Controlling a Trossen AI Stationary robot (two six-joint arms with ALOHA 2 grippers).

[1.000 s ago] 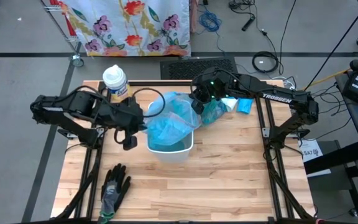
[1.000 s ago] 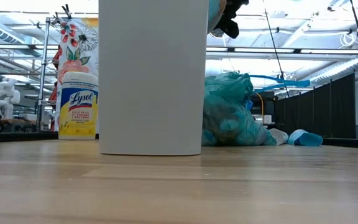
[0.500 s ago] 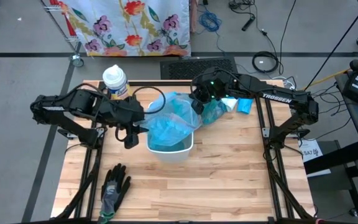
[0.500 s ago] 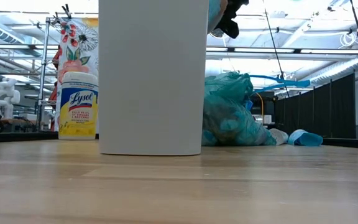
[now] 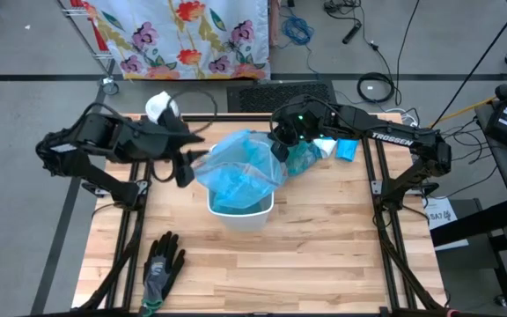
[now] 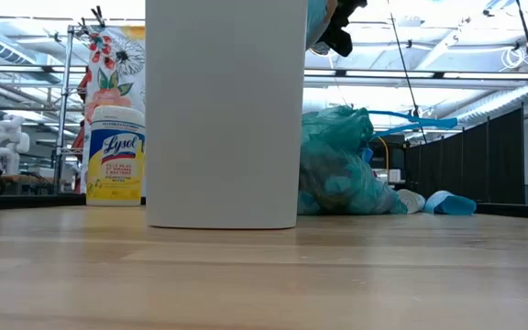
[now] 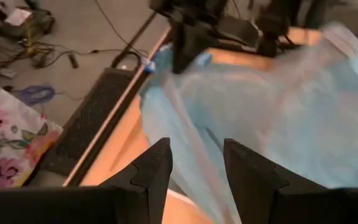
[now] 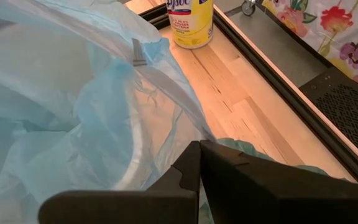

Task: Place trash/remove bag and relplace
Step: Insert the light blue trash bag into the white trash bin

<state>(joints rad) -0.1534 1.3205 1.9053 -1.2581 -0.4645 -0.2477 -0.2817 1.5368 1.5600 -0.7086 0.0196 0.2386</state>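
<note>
Plastic of a thin light-blue bag (image 5: 236, 167) billows over the white rectangular bin (image 5: 241, 208) at mid wooden worktop (image 5: 324, 246). My left fingers (image 7: 194, 171) stand parted at the bag's left edge, film running between them, not clamped. My right fingers (image 8: 199, 163) are pressed together on the bag's far rim. A tied teal trash bag (image 6: 342, 170) sits to the right of the bin, beside my right arm
</note>
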